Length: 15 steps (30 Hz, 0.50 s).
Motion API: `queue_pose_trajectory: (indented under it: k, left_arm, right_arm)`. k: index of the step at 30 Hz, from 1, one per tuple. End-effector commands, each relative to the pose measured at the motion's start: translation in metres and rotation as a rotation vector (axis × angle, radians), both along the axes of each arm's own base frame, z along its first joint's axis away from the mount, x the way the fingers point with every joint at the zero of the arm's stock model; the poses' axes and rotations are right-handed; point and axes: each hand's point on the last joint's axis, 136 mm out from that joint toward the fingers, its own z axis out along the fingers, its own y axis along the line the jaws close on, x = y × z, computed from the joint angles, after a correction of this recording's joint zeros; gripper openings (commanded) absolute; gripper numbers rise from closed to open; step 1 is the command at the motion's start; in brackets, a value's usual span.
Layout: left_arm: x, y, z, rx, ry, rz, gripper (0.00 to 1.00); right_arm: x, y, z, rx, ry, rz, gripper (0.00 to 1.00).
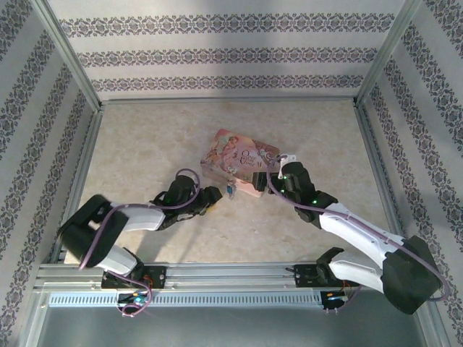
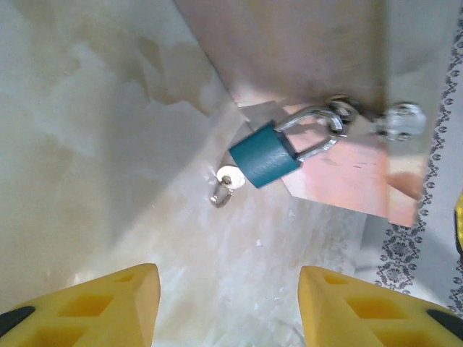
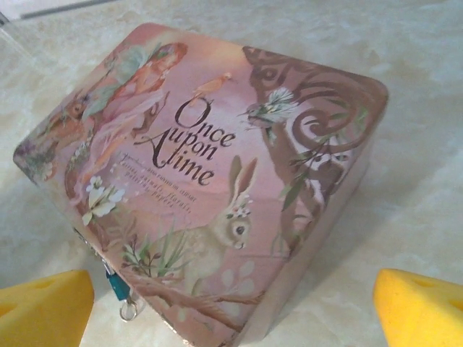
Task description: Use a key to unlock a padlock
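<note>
Pink tin, flat and rounded at the corners, carries the curling title "Once upon A time" in dark script. Three lines of smaller print sit below it, too fine to read. Around the words are a rabbit, a red-haired figure, a bird and a brown tree. The tin lies near the middle of the pale marbled tabletop, turned at an angle to its edges.

At the middle of the tin's front side hangs the padlock, teal-bodied, with its silvery shackle threaded through a metal loop on the tin. The shackle is seated in the body. The key, a small pale head with a little ring, sticks out of the padlock's lower end and rests on the tabletop. From above, the padlock sits between the two arms, just beside the tin's edge.

The left jaws stand apart with nothing between them, their yellow fingertips short of the key and padlock. The right jaws are spread wide and hold nothing, with the tin's corner lying ahead between the fingertips.

Bare tabletop stretches left of the tin, behind it and to its right, up to the metal rails and the patterned walls.
</note>
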Motion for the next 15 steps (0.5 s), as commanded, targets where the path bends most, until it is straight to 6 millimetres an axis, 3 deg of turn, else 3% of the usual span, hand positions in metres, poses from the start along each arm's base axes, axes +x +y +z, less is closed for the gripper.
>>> queue_pose_trajectory:
  k: [1, 5, 8, 11, 15]
  left_arm:
    - [-0.001, 0.033, 0.012, 0.217, -0.053, 0.001, 0.59]
    - [0.015, 0.071, 0.057, 0.410, -0.189, 0.016, 0.75]
    - [0.037, 0.092, 0.077, 0.373, -0.224, 0.045, 0.80]
    - [0.063, 0.099, 0.083, 0.291, -0.211, 0.019, 0.80]
    - [0.089, 0.084, 0.067, 0.254, -0.118, -0.109, 0.77]
  right_arm:
    - [0.000, -0.004, 0.010, 0.145, 0.085, -0.013, 0.98]
    - [0.001, -0.017, -0.001, 0.240, 0.188, -0.056, 0.98]
    - [0.002, -0.020, -0.009, 0.260, 0.224, -0.062, 0.98]
    - [0.004, -0.017, -0.012, 0.273, 0.238, -0.052, 0.99]
    - [0.009, -0.012, -0.014, 0.292, 0.268, -0.042, 0.99]
